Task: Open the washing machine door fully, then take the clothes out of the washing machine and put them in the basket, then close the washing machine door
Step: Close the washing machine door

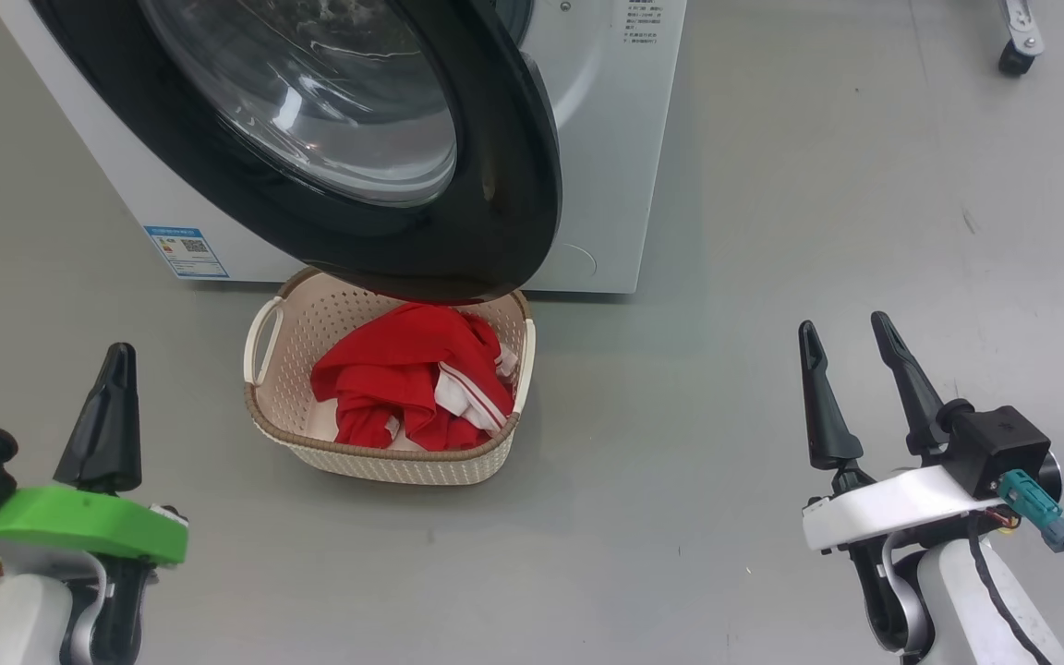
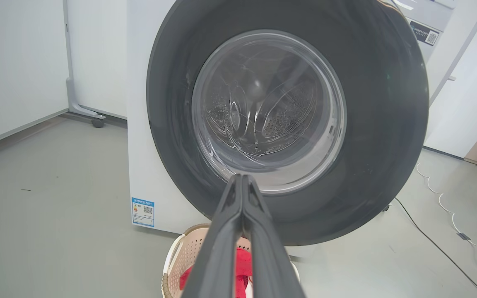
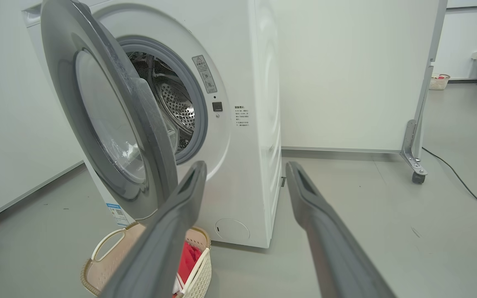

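Head view: clothes (image 1: 403, 379) piled in basket (image 1: 375, 454) mid-frame, under washing machine door (image 1: 513, 185) | my left gripper (image 1: 119, 362) pinched closed, empty | right gripper (image 1: 843, 325) spread wide, empty

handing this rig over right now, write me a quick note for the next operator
Grippers: the left gripper is shut and holds nothing, low on the left. The right gripper is open and empty, low on the right. Both are clear of the machine.
Things: the clothes lie in the basket, on the floor in front of the washing machine, under the lower edge of the washing machine door.
Done: door opened, clothes in basket; no red shows in the visible part of the drum.
Left: close the door, which stands partly open.
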Controlling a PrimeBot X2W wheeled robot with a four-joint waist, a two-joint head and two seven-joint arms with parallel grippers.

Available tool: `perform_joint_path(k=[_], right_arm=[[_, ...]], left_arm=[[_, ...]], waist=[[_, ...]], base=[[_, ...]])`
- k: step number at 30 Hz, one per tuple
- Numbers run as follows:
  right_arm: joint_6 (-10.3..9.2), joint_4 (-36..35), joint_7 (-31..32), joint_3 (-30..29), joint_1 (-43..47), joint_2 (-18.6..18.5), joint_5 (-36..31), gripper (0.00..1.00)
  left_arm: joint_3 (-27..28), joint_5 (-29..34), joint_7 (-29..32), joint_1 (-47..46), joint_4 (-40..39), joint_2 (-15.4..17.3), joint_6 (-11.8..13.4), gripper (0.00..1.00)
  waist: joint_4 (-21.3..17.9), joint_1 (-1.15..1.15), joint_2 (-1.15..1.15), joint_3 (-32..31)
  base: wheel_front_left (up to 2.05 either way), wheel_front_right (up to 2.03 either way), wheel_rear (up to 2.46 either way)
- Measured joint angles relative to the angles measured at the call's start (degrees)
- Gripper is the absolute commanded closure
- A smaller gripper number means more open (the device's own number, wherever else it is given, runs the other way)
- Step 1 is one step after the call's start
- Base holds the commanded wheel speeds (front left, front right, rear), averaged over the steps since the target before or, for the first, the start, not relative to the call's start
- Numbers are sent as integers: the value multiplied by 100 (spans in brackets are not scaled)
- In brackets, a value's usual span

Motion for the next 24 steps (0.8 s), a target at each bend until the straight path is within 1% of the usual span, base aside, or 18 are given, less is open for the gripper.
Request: perform_joint_path(k=[7,8,9,10,11,14,16,20,24], right_arm=[[36,1,0,-9,42,22,-5,0],[44,3,0,-10,60,22,-5,0],[52,8,0,-13,80,23,-5,0],[52,15,1,-14,93,23,-5,0],[52,26,0,-18,99,25,-5,0],[53,30,0,-16,107,26,-5,0],[58,31,0,-15,107,36,-4,0],[59,37,0,-12,108,43,-4,0],[81,53,0,-9,113,55,-4,0]], left_arm=[[-12,470,0,134,-98,-34,-3,100],[-14,534,0,157,-109,-54,-3,88],[-14,617,0,190,-121,-78,-4,59],[-14,667,0,225,-127,-103,-3,18],[-16,728,0,261,-130,-122,-4,0],[15,831,5,332,-191,-163,-4,0],[158,995,5,351,-346,-283,-4,0],[199,1190,5,374,-434,-290,-4,0],[253,1344,5,472,-502,-379,-4,0]], waist=[[38,0,0,-23],[44,0,0,-29],[50,0,0,-36],[56,0,0,-43],[60,0,0,-55],[69,0,0,-77],[79,0,0,-95],[81,0,0,-108],[76,0,0,-115]], base=[[0,0,0],[0,0,0],[0,0,0],[0,0,0],[0,0,0],[0,0,0],[0,0,0],[0,0,0],[0,0,0]])
